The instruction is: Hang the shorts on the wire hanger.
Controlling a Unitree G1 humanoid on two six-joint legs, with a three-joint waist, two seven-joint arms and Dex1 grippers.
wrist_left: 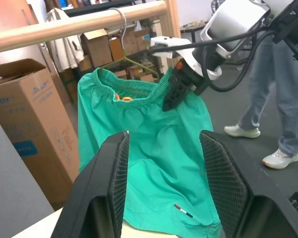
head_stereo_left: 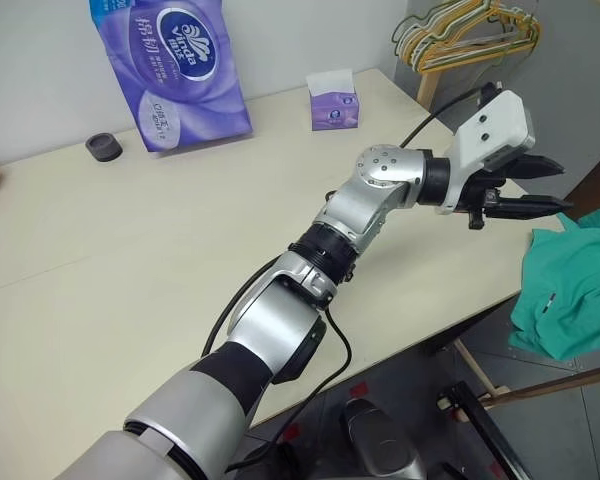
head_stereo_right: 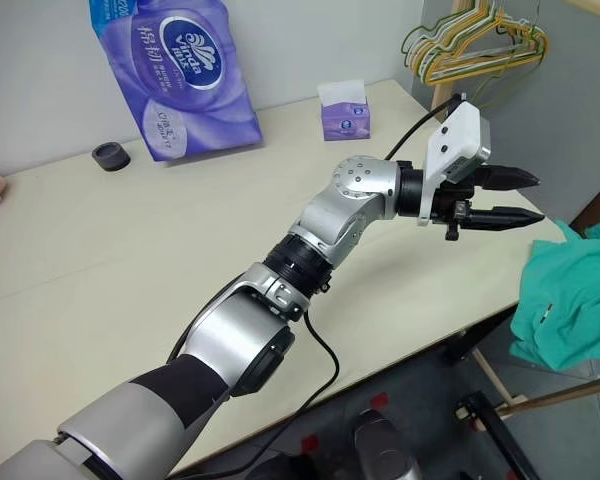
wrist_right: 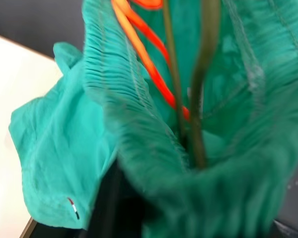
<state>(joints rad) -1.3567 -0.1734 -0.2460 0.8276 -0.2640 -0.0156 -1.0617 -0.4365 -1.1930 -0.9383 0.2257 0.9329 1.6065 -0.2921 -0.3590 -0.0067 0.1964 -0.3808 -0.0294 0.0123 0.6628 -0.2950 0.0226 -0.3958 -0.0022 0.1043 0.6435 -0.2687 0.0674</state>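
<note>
Teal-green shorts draped on wire hanger from a wooden rail, just past the counter edge, waistband uppermost, length running downward. Left claw level, fingers apart, empty, short of the cloth. Right claw at waistband; grip indiscernible.

A pale beige table is standing against a light grey wall. Cardboard boxes are sitting beneath a wooden rail over dark grey floor.
</note>
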